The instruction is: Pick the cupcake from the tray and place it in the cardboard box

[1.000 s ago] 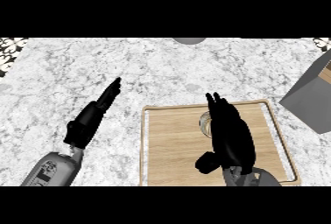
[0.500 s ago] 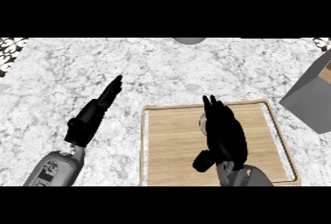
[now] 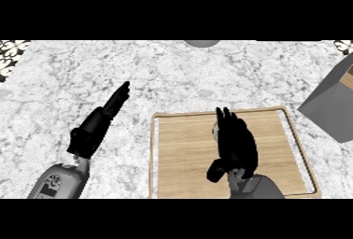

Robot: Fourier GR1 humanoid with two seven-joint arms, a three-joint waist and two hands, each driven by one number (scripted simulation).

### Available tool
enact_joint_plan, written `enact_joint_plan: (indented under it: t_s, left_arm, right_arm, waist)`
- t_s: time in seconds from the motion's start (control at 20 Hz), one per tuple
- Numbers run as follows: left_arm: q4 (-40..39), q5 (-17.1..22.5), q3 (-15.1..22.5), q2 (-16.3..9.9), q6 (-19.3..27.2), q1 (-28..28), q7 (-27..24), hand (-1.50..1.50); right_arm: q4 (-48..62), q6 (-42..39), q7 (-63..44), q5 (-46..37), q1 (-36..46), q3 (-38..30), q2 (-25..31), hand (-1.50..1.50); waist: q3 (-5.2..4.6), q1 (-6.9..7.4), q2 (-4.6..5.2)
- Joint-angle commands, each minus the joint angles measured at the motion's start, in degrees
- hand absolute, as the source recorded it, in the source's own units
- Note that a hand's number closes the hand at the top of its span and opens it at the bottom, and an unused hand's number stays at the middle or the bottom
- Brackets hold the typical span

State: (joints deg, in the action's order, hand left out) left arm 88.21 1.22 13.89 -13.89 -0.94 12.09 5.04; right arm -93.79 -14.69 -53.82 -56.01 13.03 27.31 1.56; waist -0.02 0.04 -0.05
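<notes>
Head view, with the wooden tray (image 3: 183, 154) as landmark. We are holding our right hand (image 3: 234, 142) over the tray's middle, fingers straight and pointing toward the far rim, thumb hanging off toward the near rim; nothing is being gripped. The cupcake (image 3: 215, 132) is showing only as a thin pale sliver at the left edge of that hand, still sitting on the tray and mostly hidden beneath the fingers; we cannot tell whether the fingers are touching it.

Compared with the earlier frames, the right hand is drifting slightly toward the tray's left side and settling more squarely over the cupcake, so less of the pale shape is visible than a second ago. We are reading this as the closing stage of the reach: the hand is lining up above the target, and the grasp itself is not yet made.

Our left hand (image 3: 96, 128) is resting to the left of the tray on the marble counter (image 3: 172, 74), fingers straight, unchanged from before. The cardboard box (image 3: 331, 107) is standing beyond the tray's far right corner, also unmoved, and is waiting to receive the cupcake.
</notes>
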Motion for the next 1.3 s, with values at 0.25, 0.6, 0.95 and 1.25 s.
enact_joint_plan:
  t_s: [0.25, 0.6, 0.95, 1.25]
  left_arm:
    - [2.4, -3.1, -1.2, 1.7, -2.0, -5.0, -2.4, 0.0]
    - [-3.5, -2.5, -5.3, 2.9, -4.3, 2.2, -1.5, 0.0]
    - [0.1, -5.1, -3.2, 4.6, -3.7, -2.4, -1.7, 0.0]
    - [-0.4, -4.7, -4.3, 4.1, -3.5, -0.5, 0.2, 0.0]
  right_arm:
    - [2.4, -1.4, 2.7, -2.4, -3.0, -1.8, 2.1, -1.5]
    - [6.9, 0.9, 3.7, -3.6, -1.5, -1.7, -1.4, 1.5]
    - [13.8, 3.0, 8.4, -6.7, 3.9, -4.0, 0.2, 1.5]
    - [-0.2, -2.6, 39.0, 1.6, -4.2, 1.9, 20.7, 1.5]
  waist:
    - [0.02, 0.04, -0.01]
    - [0.02, -0.2, 0.07]
    - [0.03, 0.34, 0.07]
    - [0.38, -1.62, -0.42]
